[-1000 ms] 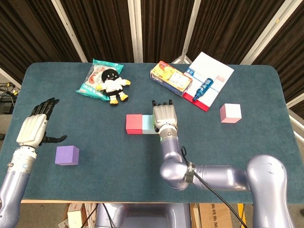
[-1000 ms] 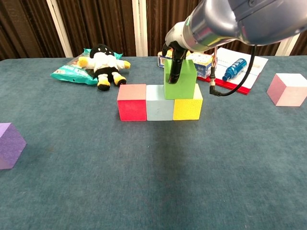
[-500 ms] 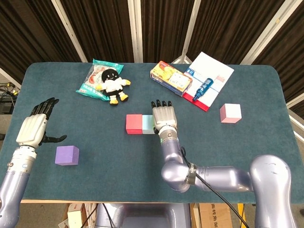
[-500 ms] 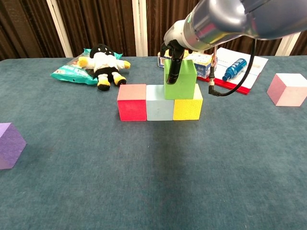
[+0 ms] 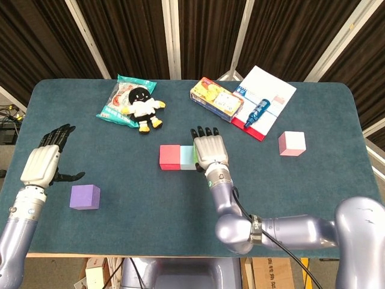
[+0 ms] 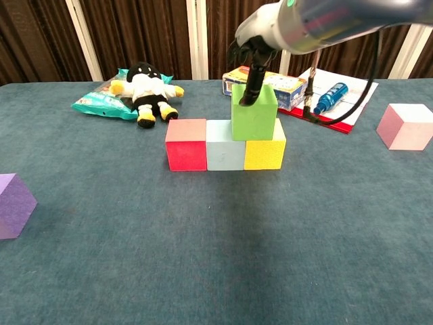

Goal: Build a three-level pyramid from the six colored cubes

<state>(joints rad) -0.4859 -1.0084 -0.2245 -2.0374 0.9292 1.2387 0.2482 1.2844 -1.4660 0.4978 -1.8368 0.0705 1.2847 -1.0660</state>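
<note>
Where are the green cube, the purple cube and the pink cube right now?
green cube (image 6: 254, 122), chest view, on its front face.
purple cube (image 5: 85, 197), head view, on its top face.
pink cube (image 5: 292, 144), head view, on its top face.

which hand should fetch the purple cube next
Left. The left robot hand hovers open right beside the purple cube, while the right robot hand is over the green cube.

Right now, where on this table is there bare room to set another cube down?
Free: the front strip between the purple cube and the block row; also between that row and the pink cube. Crowded: the back edge, with the plush toy, snack box and booklet.
</note>
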